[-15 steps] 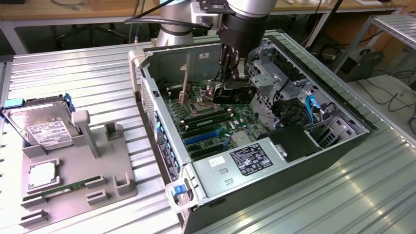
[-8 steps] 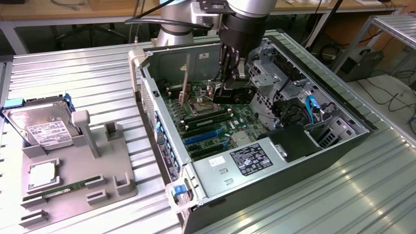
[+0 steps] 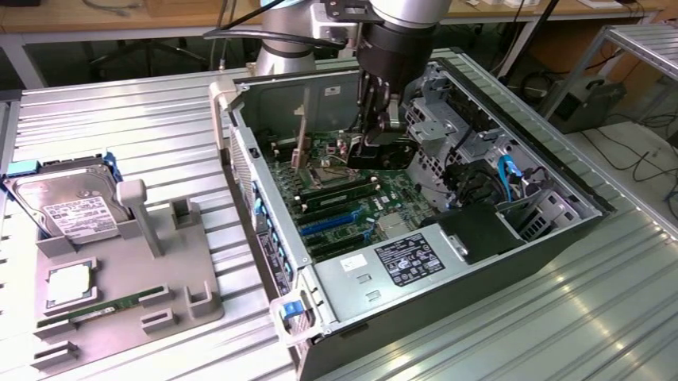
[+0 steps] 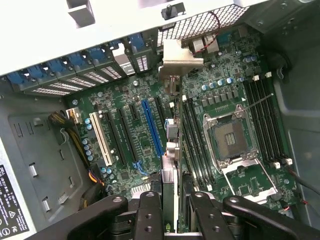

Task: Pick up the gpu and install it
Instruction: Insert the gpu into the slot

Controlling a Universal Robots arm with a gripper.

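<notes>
Clamps the gpu (image 4: 172,150) edge-on in the hand (image 4: 175,205), upright over the motherboard (image 4: 225,85) inside the open computer case (image 3: 561,238), just beside the blue slot (image 4: 151,127). Risks, probably, a tilted card missing its slot, bracket snagging the case's rear wall.

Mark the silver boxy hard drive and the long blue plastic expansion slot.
Silver boxy hard drive (image 3: 76,213): exterior view, on its white label.
Long blue plastic expansion slot (image 4: 152,127): wrist view, at its mid-length.
</notes>
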